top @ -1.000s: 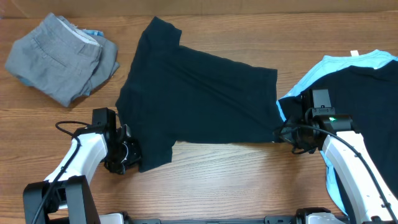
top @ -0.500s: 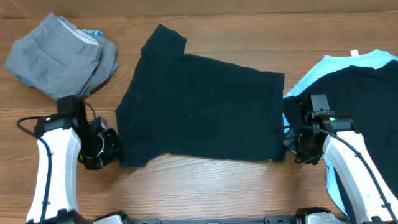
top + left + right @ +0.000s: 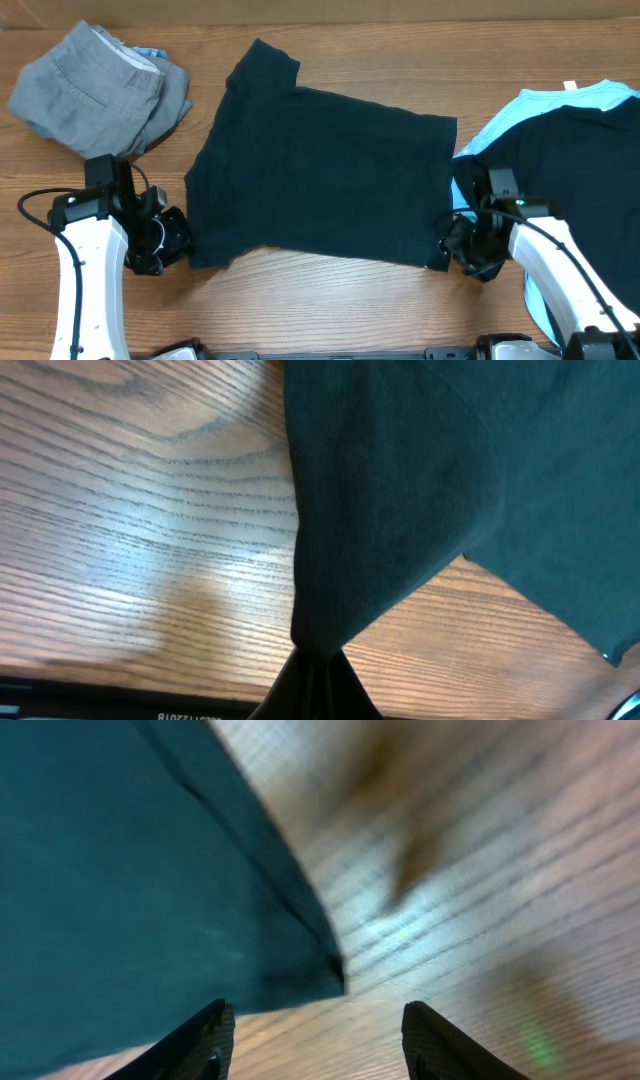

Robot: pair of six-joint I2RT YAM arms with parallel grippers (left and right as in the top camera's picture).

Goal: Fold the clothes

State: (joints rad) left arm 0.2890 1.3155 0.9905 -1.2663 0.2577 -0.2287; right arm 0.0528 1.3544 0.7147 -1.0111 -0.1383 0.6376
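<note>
A black T-shirt (image 3: 325, 175) lies spread flat across the middle of the wooden table. Its lower left corner is pinched in my left gripper (image 3: 180, 245), which is shut on the fabric (image 3: 380, 510); the cloth runs straight into the closed jaws (image 3: 318, 665). My right gripper (image 3: 452, 250) hovers at the shirt's lower right corner with its jaws open and empty. In the right wrist view that corner (image 3: 320, 960) lies on the wood just ahead of the two fingers (image 3: 205, 1035).
Grey trousers (image 3: 95, 90) lie crumpled at the back left over a bit of light-blue cloth. A light-blue tee (image 3: 560, 100) with a black garment (image 3: 580, 165) on it sits at the right edge, partly under my right arm.
The left arm pulled the shirt's left corner leftward, flattening the shirt. The right gripper opened, let go of the right corner and shifted slightly left and nearer.
</note>
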